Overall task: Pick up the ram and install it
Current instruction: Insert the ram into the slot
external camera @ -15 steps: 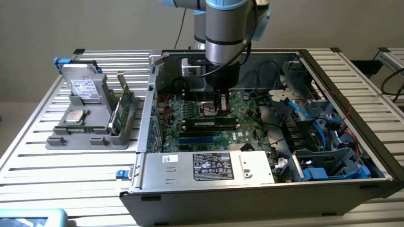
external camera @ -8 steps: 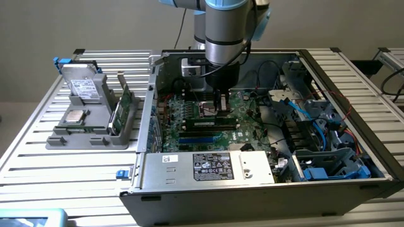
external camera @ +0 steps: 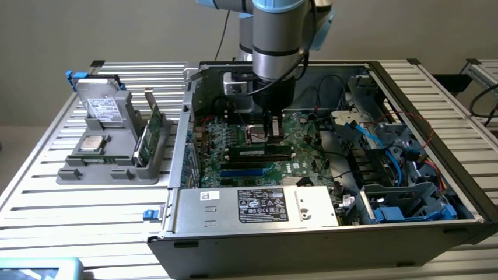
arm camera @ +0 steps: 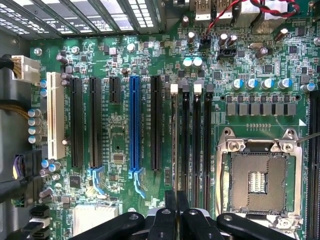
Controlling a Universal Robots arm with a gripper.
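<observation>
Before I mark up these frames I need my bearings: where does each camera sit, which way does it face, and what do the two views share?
Exterior view: off the arm, raised, outside the open computer case, looking down into it and across the slatted table; the arm and its pincer show.
Wrist view: on the wrist, facing straight down at the motherboard from close above; the pincer shows.
Shared: the motherboard, its blue slot and the pincer.
</observation>
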